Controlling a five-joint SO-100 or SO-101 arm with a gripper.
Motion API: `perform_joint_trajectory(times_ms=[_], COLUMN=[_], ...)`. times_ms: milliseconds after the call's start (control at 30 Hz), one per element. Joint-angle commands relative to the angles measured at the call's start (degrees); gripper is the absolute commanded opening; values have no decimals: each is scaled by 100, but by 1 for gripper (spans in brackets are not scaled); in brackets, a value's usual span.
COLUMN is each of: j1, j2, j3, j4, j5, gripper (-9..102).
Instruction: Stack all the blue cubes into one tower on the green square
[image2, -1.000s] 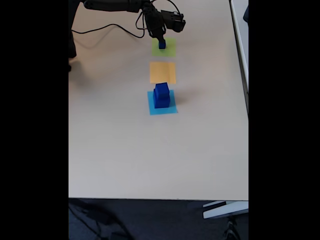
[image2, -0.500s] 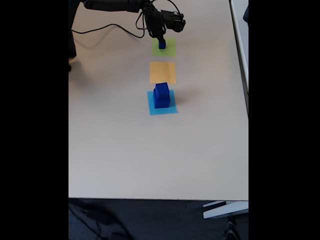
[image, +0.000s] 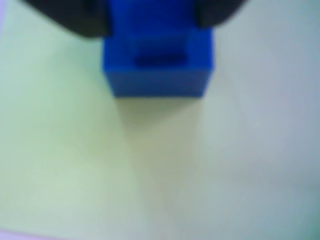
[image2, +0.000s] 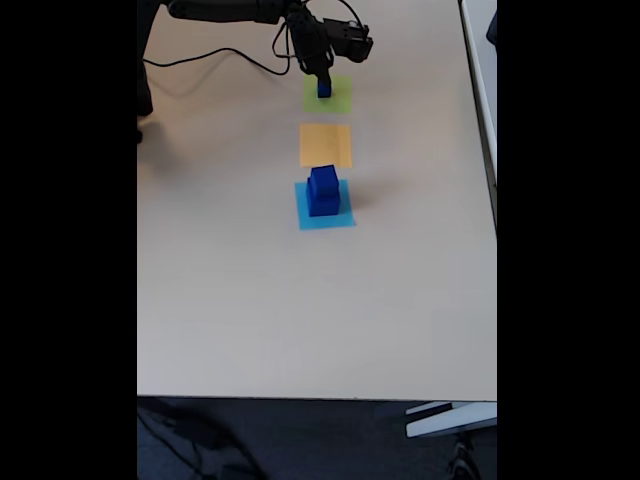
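Desk (image2: 250, 300) wide open left, right and front of the squares, only obstacles the two-cube stack (image2: 323, 191) on the light-blue square (image2: 325, 218) and the small cube (image2: 324, 89) on the green square (image2: 340, 95).

A plain beige table (image2: 300, 310) is seen in the fixed view. Three flat squares are laid on it in a row: green square (image2: 340, 95) farthest up, orange square (image2: 326, 145) in the middle, light-blue square (image2: 340, 218) nearest. A black cable (image2: 200, 58) is draped across the top-left corner.
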Motion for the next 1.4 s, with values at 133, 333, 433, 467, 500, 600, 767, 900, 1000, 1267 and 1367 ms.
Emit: perform_joint_trajectory(times_ms=[133, 333, 433, 467, 500, 600, 767, 900, 1000, 1267, 1367], j1=[-44, -114, -132, -132, -132, -44, 334, 791, 1151, 1978, 2215], j2=[62, -44, -176, -229, -290, -290, 255, 765, 1020, 1380, 1406], j3=[-396, -888, -1424, -1679, -1969, -2531, -2443, -1995, -1705, -861, -677], j4=[9, 70, 88, 88, 62, -185, -369, -255, 70, 193, 193], j5=[-70, -492, -1063, -1362, -1723, -2654, -3384, -3630, -3507, -3428, -3437], gripper=[11, 23, 26, 26, 26, 26, 28, 28, 30, 31, 32])
